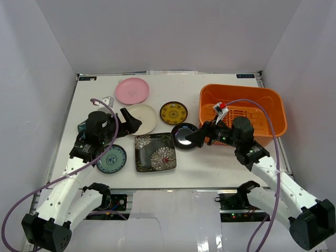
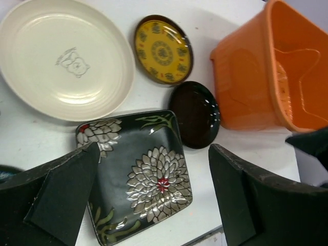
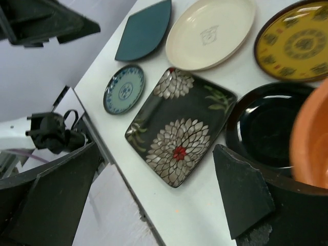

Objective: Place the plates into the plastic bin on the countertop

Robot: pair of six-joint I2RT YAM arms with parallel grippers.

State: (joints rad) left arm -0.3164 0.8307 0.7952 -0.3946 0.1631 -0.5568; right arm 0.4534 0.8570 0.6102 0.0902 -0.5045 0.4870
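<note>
Left pincer (image 2: pixel 154 148), jaws apart and empty, above the cream plate. Right pincer (image 3: pixel 156 154), also apart and empty, with the black plate (image 3: pixel 264 128) and bin (image 1: pixel 239 87) just beside it. All visible plates (image 1: pixel 132 90) lie on the counter (image 1: pixel 210 165). Likely step: approach. Next move calls for descending to pinch a rim.
</note>
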